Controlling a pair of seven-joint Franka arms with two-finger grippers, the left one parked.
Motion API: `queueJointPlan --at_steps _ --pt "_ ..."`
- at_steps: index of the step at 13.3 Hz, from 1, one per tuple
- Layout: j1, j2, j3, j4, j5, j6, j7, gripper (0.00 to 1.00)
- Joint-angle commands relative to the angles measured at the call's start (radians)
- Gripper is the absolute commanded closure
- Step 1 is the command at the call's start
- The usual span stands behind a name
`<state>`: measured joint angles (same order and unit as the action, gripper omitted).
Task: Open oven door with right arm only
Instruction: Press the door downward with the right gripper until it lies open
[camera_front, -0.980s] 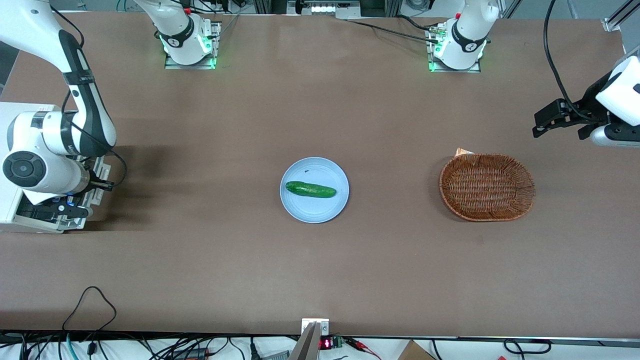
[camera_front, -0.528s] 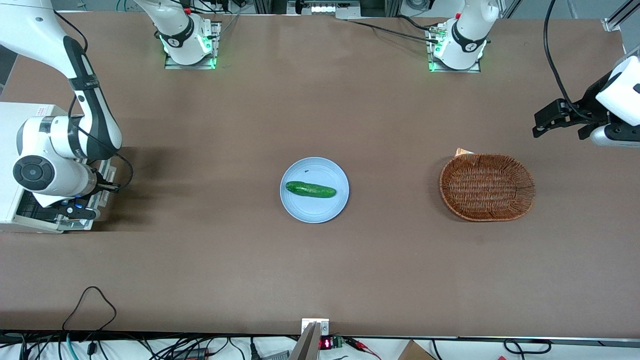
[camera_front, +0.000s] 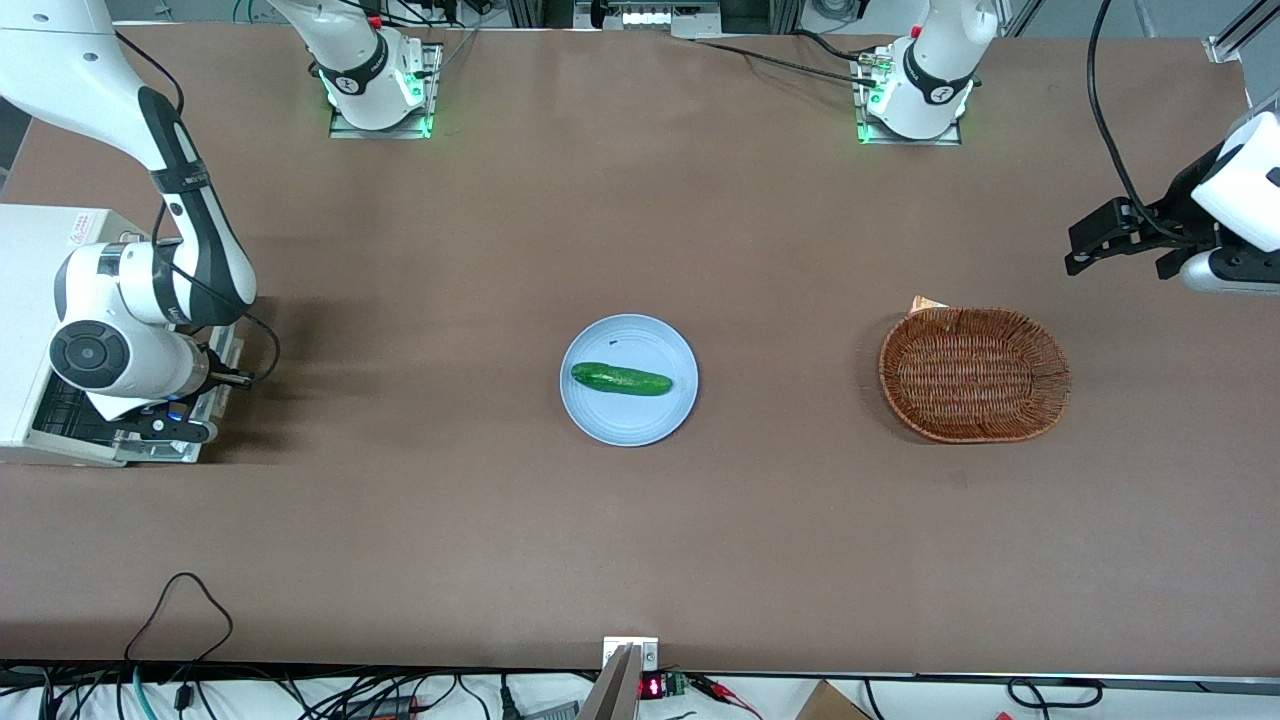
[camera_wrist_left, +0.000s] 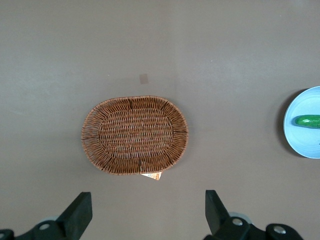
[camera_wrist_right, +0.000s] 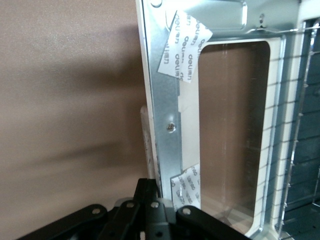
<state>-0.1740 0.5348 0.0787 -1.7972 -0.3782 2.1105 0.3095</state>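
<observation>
The white toaster oven (camera_front: 28, 270) stands at the working arm's end of the table. Its oven door (camera_front: 160, 450) hangs open and low, inner face up. In the right wrist view the door (camera_wrist_right: 167, 100) shows its silver metal frame, taped patches and a glass window (camera_wrist_right: 230, 125) with the table visible through it. The right arm (camera_front: 185, 230) reaches down over the door. Its black gripper (camera_front: 195, 432) sits at the door's free edge, by the pale handle bar (camera_wrist_right: 145, 140). The fingertips (camera_wrist_right: 149, 186) are pressed together there.
A wire rack (camera_wrist_right: 305, 125) shows inside the oven. A blue plate (camera_front: 628, 425) with a green cucumber (camera_front: 621, 379) lies mid-table. A brown wicker basket (camera_front: 974, 374) lies toward the parked arm's end and also shows in the left wrist view (camera_wrist_left: 135, 135).
The right arm's wrist and gripper have moved away from the oven body toward the table's middle and slightly nearer the front camera, and the door's free edge has come out with them.
</observation>
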Motion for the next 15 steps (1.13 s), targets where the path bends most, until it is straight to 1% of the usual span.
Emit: queueJointPlan --at_steps 1,15 --pt "-0.009 0.020 -0.040 0.012 -0.051 0.002 -0.004 1.00" --pt "0.007 0.094 -0.042 0.015 -0.053 0.031 -0.003 1.00"
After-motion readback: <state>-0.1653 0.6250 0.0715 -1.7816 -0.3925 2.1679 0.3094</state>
